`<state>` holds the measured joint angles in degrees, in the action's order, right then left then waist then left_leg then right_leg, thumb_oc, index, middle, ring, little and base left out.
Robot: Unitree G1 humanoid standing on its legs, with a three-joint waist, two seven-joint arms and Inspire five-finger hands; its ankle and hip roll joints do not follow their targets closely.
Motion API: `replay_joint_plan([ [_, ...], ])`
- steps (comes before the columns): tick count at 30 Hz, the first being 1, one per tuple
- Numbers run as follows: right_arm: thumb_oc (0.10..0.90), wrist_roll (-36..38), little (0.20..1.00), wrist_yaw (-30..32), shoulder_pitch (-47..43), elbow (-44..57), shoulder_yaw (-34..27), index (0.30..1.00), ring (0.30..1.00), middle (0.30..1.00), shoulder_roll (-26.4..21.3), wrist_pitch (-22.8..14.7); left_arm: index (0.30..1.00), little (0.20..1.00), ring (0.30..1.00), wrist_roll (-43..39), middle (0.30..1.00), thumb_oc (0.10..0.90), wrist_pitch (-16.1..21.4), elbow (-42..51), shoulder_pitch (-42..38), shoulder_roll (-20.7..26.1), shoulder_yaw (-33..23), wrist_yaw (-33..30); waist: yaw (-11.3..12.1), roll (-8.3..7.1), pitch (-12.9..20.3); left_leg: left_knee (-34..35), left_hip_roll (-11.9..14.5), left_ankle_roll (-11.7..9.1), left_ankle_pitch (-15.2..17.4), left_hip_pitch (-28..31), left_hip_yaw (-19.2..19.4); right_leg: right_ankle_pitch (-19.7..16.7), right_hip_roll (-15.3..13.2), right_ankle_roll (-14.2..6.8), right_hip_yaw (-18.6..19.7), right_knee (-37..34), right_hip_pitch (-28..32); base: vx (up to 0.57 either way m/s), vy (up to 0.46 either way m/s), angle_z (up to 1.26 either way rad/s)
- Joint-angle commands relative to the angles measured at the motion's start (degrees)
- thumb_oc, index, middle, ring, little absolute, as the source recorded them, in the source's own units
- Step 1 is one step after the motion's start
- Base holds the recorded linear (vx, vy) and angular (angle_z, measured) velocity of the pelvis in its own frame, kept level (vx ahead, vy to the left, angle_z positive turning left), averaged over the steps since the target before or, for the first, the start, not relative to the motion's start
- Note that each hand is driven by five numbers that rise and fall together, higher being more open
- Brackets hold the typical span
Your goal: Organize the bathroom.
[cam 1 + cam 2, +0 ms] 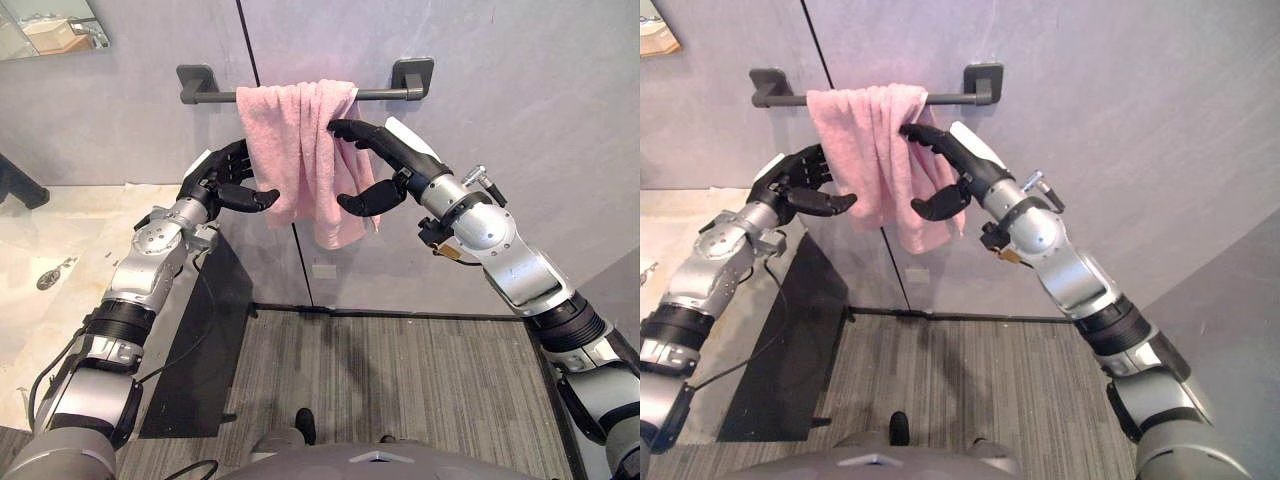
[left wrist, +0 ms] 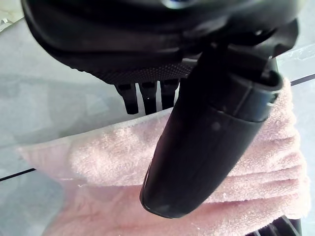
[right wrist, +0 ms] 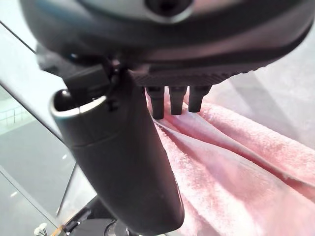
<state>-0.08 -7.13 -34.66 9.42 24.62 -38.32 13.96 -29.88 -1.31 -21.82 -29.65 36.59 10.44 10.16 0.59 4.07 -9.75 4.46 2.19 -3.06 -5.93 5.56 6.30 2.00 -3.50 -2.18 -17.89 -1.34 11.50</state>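
Towel bar (image 1: 205,96) on grey wall = landmark. Pink towel (image 1: 300,150) draped over bar mid-span, bunched in folds, hangs well below it. Judged light, soft, limp terry; will sag and slide on bar, so best taken at side edges just under bar. Right hand (image 1: 385,165) w/ fingers spread at towel's right edge, fingertips touching; left hand (image 1: 228,180) relaxed, apart, at left edge. No print legible.

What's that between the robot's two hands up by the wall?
A pink towel draped over the dark towel bar hangs between the left hand and right hand, as both eye views show.
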Motion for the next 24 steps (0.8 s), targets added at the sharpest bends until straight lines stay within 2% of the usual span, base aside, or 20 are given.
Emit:
replay_joint_plan([
  [1,0.8,-4.6,0.9,1.3,-4.5,2.0,-0.5,0.9,0.9,0.9,-0.3,-2.6,0.9,0.9,0.9,-3.4,0.9,0.8,6.4,3.2,-8.8,1.5,-0.2,-0.6,0.4,-1.06,6.5,-3.1,3.8,-5.8,3.4,-0.7,1.5,2.4,-1.6,-3.6,4.3,2.9,-3.5,0.0,0.0,0.0],
  [9,0.8,-10.6,0.9,1.4,0.3,2.5,-3.8,0.9,0.9,0.9,-3.3,-1.5,0.9,0.9,0.9,-3.0,0.9,0.8,6.4,6.8,-6.4,2.4,-1.8,-0.9,-0.5,-0.77,5.9,-3.0,3.9,-5.7,3.3,-0.9,2.3,2.5,-1.7,-3.7,4.8,3.5,-4.3,0.0,0.003,0.0],
  [10,0.8,-11.9,0.9,2.5,3.1,3.3,-6.4,0.9,0.9,0.9,-5.4,-1.8,0.9,0.9,0.9,-3.0,0.9,0.8,6.2,8.1,-5.2,3.0,-2.7,-1.4,-1.0,-0.77,5.8,-2.9,4.1,-5.7,3.2,-0.9,2.8,2.4,-1.7,-3.9,5.1,3.4,-4.5,0.0,0.0,0.0],
  [14,0.8,-14.2,0.9,3.9,5.5,4.4,-9.2,0.9,0.9,0.9,-6.9,-1.6,0.9,0.9,0.9,-3.1,0.9,0.8,6.6,8.6,-3.7,3.6,-3.9,-1.3,-1.6,-0.69,5.7,-3.0,4.2,-5.6,3.3,-0.9,3.2,2.4,-1.6,-4.0,5.5,3.4,-4.6,0.0,0.002,-0.02],
  [19,0.8,-12.9,0.9,5.2,7.2,6.0,-12.1,0.9,0.9,0.9,-8.7,-2.0,0.9,0.9,0.9,-3.3,0.9,0.8,6.8,8.5,-2.5,4.5,-4.9,-1.3,-2.3,-0.47,5.5,-3.2,4.1,-5.4,3.5,-1.0,3.4,2.6,-1.6,-4.1,6.4,3.9,-5.2,0.0,0.011,-0.08],
  [24,0.8,-11.7,0.9,5.6,7.4,6.8,-12.2,0.9,0.9,0.9,-8.8,-2.6,0.9,0.9,0.9,-3.6,0.9,0.8,7.0,8.5,-1.8,4.6,-5.2,-1.4,-2.4,-0.25,5.6,-3.3,3.7,-5.3,3.8,-0.9,3.2,2.5,-1.7,-4.3,6.8,3.9,-5.5,0.0,0.004,-0.01],
])
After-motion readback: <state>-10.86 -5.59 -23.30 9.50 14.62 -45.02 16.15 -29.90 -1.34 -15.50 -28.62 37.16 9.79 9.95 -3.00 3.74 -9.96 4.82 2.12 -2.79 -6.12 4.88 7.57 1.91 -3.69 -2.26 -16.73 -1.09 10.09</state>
